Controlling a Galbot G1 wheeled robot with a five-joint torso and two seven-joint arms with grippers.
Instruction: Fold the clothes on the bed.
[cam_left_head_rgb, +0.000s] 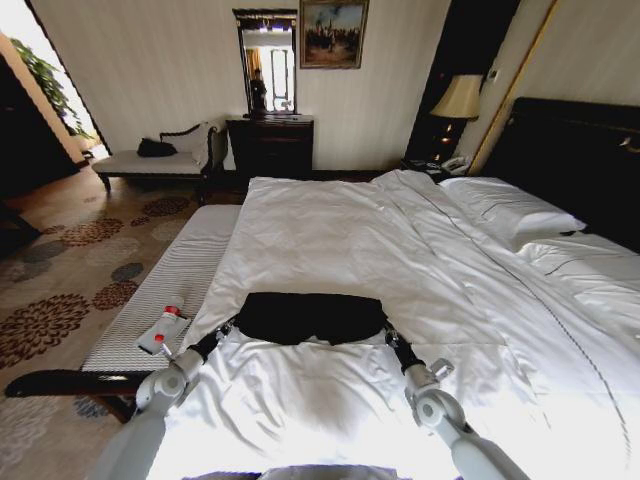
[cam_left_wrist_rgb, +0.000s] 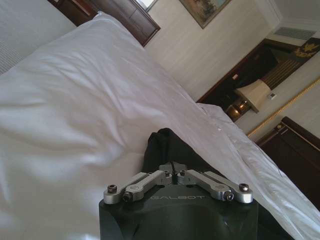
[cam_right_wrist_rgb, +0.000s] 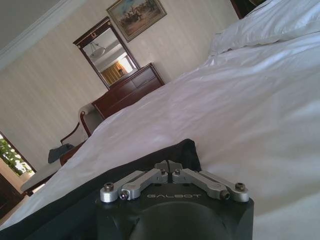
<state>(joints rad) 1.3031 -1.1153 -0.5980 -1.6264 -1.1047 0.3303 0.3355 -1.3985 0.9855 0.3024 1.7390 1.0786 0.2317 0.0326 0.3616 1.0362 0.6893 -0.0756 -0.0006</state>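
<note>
Here, I am standing at the side of the bed (cam_left_head_rgb: 420, 250), both arms reaching forward over the white rumpled duvet (cam_left_head_rgb: 330, 230). The clothes (cam_left_head_rgb: 310, 317), one black T-shirt bunched into a wide dark band, are lying across the duvet close in front of me, small against the bedding and nearer the left edge than the pillows (cam_left_head_rgb: 510, 210). My left gripper (cam_left_head_rgb: 228, 328) is sitting at the shirt's left end and my right gripper (cam_left_head_rgb: 388, 334) at its right end, the garment stretching between them. In the left wrist view my left gripper (cam_left_wrist_rgb: 172, 169) is showing its fingers drawn together to a narrow point, pinching a raised fold of the black cloth (cam_left_wrist_rgb: 165, 147). In the right wrist view my right gripper (cam_right_wrist_rgb: 168, 166) is doing the same, fingers pressed together on the shirt's edge (cam_right_wrist_rgb: 150, 157), with dark fabric trailing away along the duvet. No lettering is showing on the shirt. To my left a striped bench (cam_left_head_rgb: 175, 285) is running along the bed, carrying a small white device with red caps (cam_left_head_rgb: 163, 332). Far behind, a pale chaise (cam_left_head_rgb: 160, 160), a dark dresser (cam_left_head_rgb: 270, 145) with mirror (cam_left_head_rgb: 268, 65), and a lamp (cam_left_head_rgb: 460, 97) are lining the wall.
</note>
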